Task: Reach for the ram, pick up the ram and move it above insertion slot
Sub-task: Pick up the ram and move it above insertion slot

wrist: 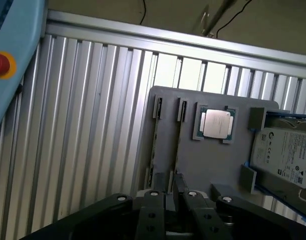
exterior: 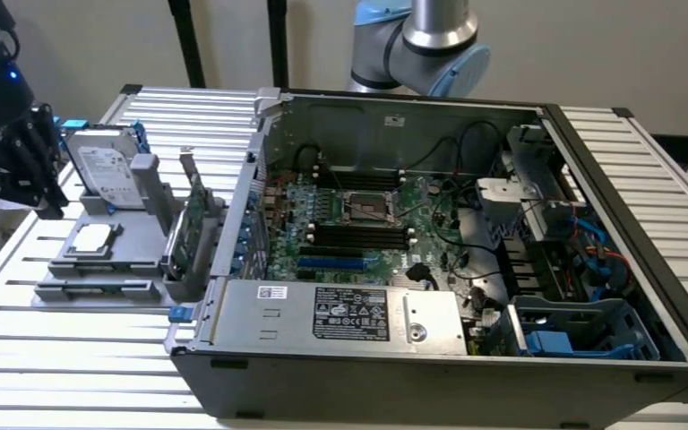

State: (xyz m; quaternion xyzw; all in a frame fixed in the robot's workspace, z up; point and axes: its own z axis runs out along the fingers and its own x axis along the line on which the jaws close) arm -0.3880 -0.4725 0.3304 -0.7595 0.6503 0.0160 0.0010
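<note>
Exterior view: the gripper (exterior: 28, 175) hangs over the outer edge of the grey holder (exterior: 123, 260), which sits on the slatted table (exterior: 81, 358) beside the open PC case (exterior: 440, 224), right by the hard drive (exterior: 103, 166). Wrist view: the jaws are partway apart with nothing between them, and the ram (wrist: 178, 140) looks to be that thin dark strip standing on edge in a slot of the grey holder near the CPU (wrist: 215, 122), just ahead of the gripper. I'd guess it's light, stiff and kinda fragile, so pinch the flat faces mid-length near the top edge, not the chips.

Ribbed aluminium table (exterior: 81, 358), beige wall (exterior: 81, 45).
</note>
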